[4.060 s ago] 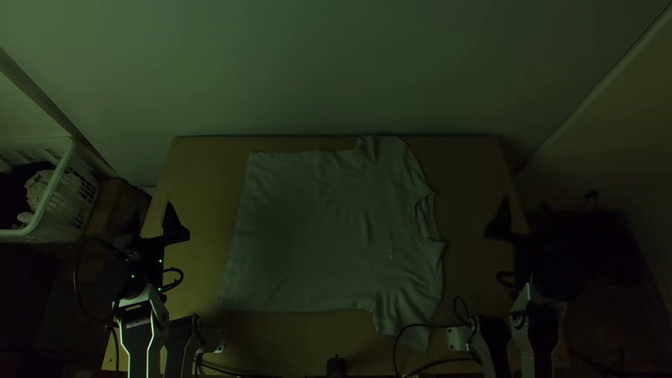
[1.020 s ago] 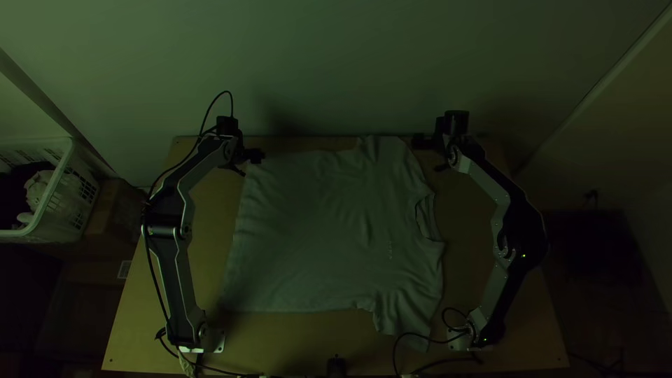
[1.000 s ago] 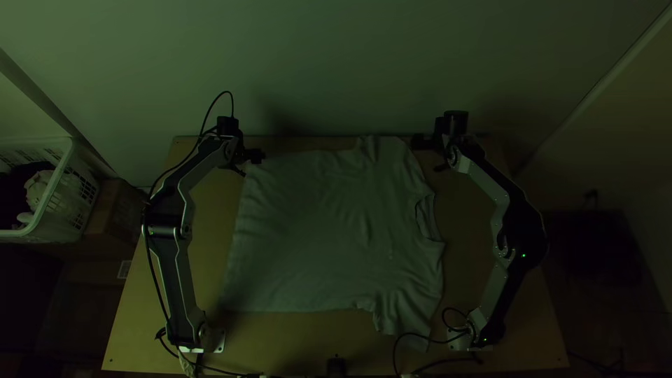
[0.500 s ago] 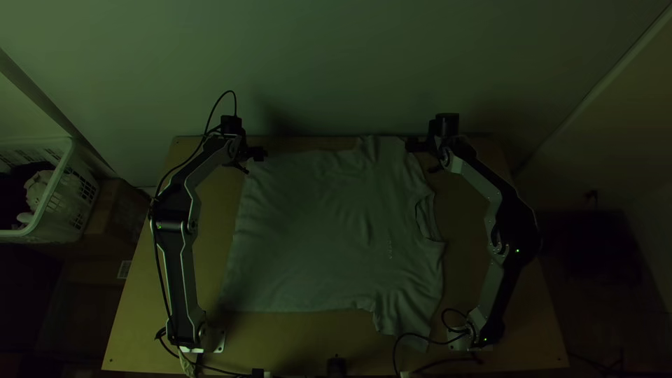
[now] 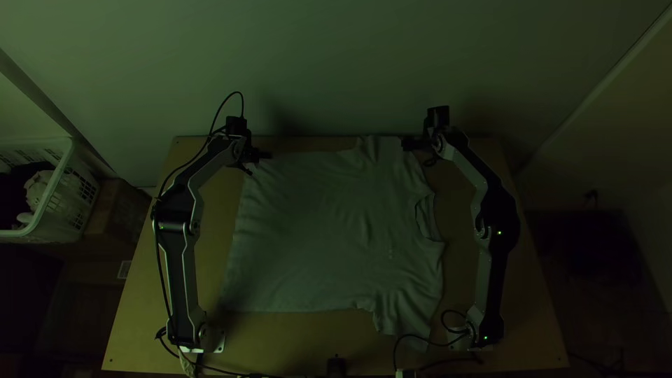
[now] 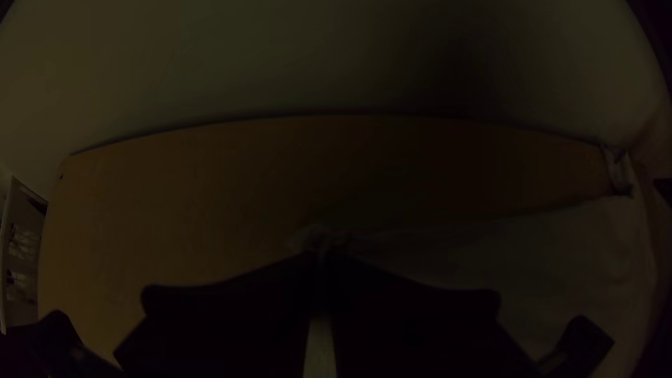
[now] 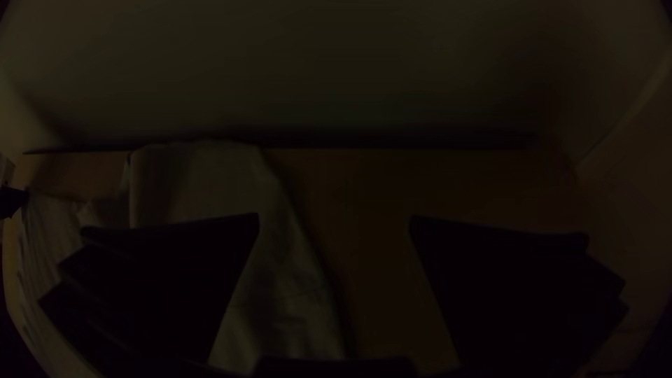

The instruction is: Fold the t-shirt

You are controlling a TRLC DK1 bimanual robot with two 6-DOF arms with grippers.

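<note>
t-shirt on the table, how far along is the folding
Done: the t-shirt is laid out, unfolded, on the table. In hand: the left gripper looks to have the far hem corner pinched; the right gripper is open by the far sleeve, holding nothing. Left: apparently all the folding, as both sleeves stick out and the body lies spread.

shirt [image 5: 315, 238]: chest mark [image 5: 390, 252] too small to read; corner partly hidden by left end effector [image 5: 260, 162]
right end effector [image 5: 418, 152]: hides a bit of sleeve edge in top view; rear cut off at right wrist view's bottom edge
basket [image 5: 64, 168]: cut off by top view's left edge; contents too dark to sort out
box [image 5: 115, 213]: partly hidden behind basket
black thing at bench [image 5: 280, 343] near edge: too dark to identify
</note>
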